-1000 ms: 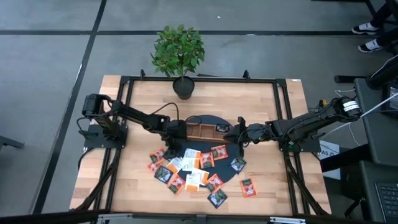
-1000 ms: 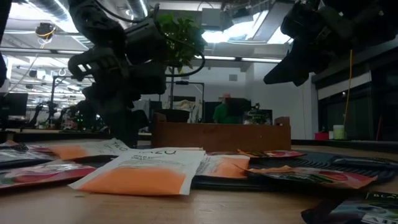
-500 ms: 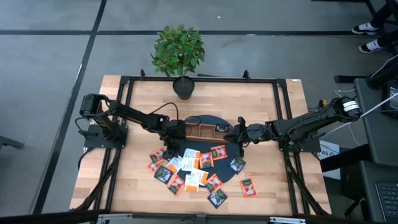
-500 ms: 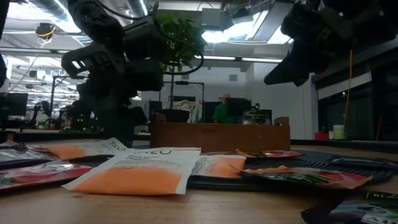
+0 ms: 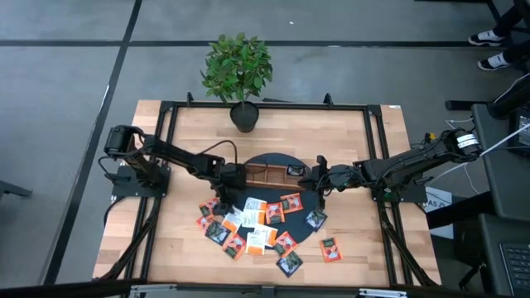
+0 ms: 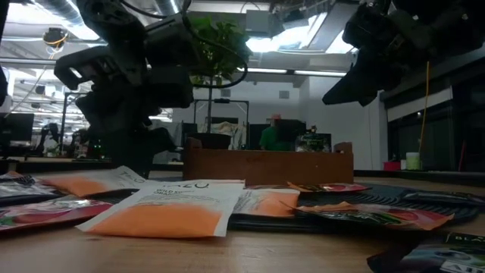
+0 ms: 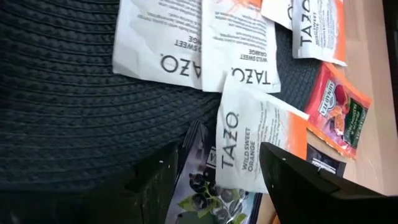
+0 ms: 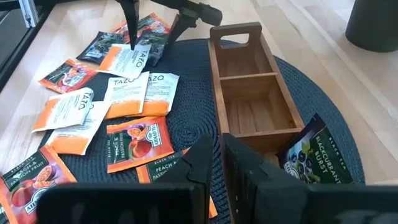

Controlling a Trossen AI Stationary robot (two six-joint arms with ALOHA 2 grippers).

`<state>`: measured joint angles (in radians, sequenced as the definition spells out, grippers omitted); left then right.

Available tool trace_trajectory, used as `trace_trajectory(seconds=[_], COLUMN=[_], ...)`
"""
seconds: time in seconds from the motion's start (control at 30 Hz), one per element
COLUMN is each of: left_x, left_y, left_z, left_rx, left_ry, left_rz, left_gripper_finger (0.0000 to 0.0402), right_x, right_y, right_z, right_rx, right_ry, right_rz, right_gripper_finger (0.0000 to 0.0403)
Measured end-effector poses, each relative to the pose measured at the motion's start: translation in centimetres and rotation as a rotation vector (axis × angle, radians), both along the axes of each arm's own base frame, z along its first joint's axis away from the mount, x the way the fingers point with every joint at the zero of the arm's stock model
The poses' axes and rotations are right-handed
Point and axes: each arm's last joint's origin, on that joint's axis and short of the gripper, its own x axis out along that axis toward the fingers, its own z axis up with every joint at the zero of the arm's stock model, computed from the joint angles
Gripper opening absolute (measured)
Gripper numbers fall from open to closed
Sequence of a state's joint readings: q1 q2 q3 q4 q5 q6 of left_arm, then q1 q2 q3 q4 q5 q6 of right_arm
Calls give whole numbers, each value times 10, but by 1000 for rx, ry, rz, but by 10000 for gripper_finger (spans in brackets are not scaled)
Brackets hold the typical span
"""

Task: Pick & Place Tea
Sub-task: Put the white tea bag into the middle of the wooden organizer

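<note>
Robotics lab or open workshop: wooden table (image 5: 182,240) in black metal frame (image 5: 269,105) sitting on grey concrete floor (image 5: 66,74), center frame; ceiling lights (image 6: 299,38) glowing upper middle; person (image 6: 271,135) standing at benches behind.

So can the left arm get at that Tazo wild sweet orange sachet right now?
Probably yes. The left end effector hangs open right over the Tazo sachet, which lies on top of its neighbours, uncovered.
</note>
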<state>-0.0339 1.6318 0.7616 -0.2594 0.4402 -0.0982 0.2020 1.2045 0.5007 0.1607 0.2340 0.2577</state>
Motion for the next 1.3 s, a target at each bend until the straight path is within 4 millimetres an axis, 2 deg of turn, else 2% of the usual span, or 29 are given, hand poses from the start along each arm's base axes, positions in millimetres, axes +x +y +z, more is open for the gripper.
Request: trace_trajectory(seconds=[0.8,1.03,1.3], left_x=[-4,-3,-3], left_y=[0,-7,-17], left_z=[-2,-1,-1], left_rx=[-15,-18,84], left_ry=[62,62,39], left_rz=[39,37,38], left_gripper_finger=[224,224,223], right_x=[0,0,0], right_y=[0,0,0], right_z=[0,0,0], right_rx=[0,0,0], right_ry=[0,0,0], right_rz=[-1,-1,-1], right_gripper_finger=[39,39,39])
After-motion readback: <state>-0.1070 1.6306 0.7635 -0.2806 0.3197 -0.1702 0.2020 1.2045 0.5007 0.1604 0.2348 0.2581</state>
